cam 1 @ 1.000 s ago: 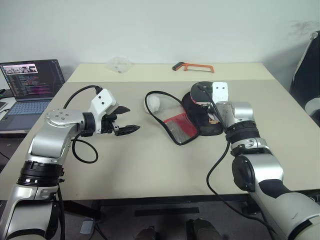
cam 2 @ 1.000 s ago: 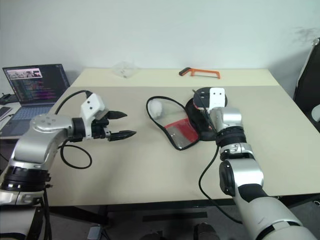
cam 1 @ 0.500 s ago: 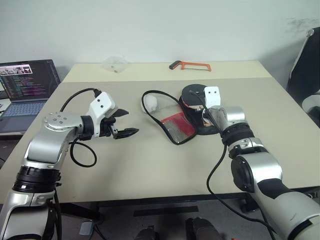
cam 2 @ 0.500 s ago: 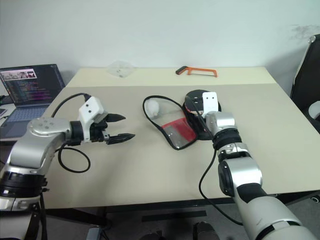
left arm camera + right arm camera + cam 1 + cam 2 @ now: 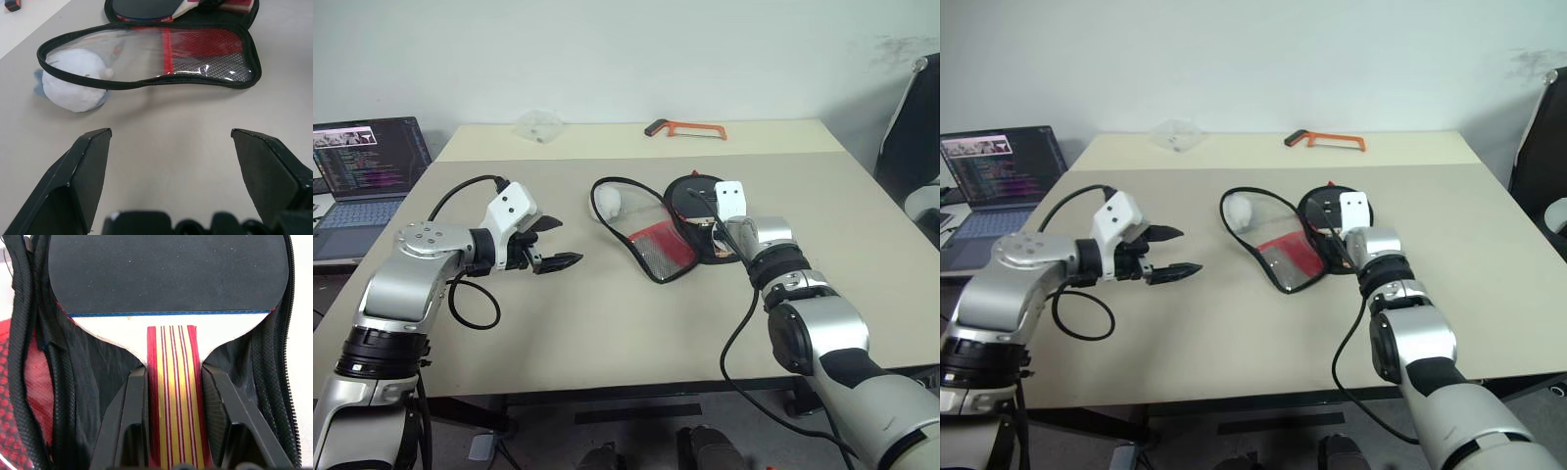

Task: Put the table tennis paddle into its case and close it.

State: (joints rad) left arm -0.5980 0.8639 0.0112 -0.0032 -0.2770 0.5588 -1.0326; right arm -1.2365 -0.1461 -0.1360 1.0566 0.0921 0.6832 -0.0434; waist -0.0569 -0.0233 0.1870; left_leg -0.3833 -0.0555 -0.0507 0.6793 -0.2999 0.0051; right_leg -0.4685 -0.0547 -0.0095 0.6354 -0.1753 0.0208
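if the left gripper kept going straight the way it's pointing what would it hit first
Probably the open case, its clear flap edge, past bare table. The left gripper is open; depth is unclear.

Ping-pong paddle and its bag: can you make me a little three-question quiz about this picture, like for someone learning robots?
1. True or false: the right gripper is shut on the handle of the table tennis paddle.
2. Where is the paddle's dark face? A) on the bare table B) inside the open case C) beside the laptop
3. Fill in: the left gripper is ____ and holds nothing.

Key: 1 true; 2 B; 3 open
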